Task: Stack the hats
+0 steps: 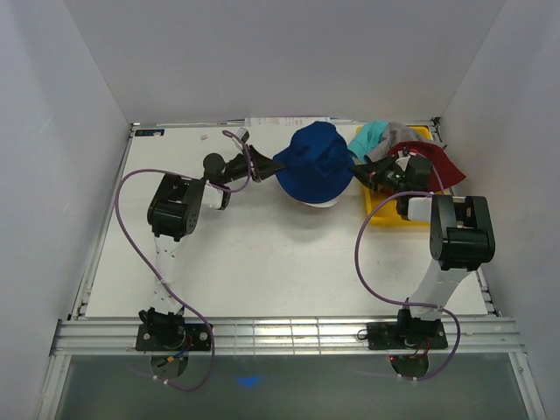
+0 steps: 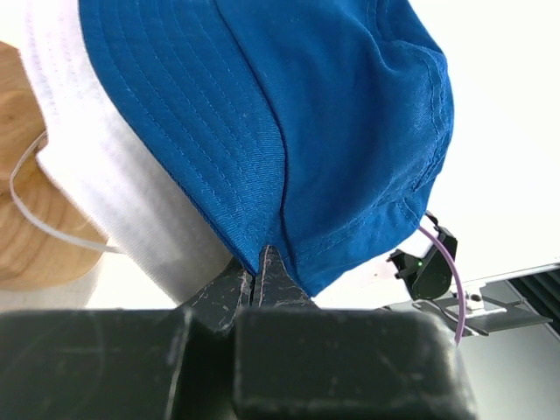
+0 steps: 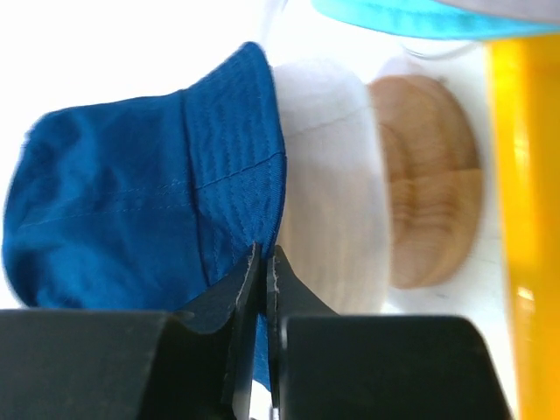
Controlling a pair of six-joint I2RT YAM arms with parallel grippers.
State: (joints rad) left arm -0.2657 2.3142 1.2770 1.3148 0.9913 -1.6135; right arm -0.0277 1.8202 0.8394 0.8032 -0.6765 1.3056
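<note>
The left hand (image 1: 262, 164) is clamped on the brim of the royal blue hat (image 1: 315, 162). The right hand (image 1: 360, 173) pinches the same brim on the opposite side, fingers pressed together on the fabric. At the far middle of the desk (image 1: 262, 262), that hat sits over the light grey hat (image 1: 321, 202), which covers the wooden stand (image 3: 429, 175). Just to the right lies the yellow tray (image 1: 385, 213), with the dark red hat (image 1: 437, 162) and the teal hat (image 1: 372, 138) bunched at its far end.

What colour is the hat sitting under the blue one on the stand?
Light grey hat, nearly white; left wrist view shows it best.
</note>
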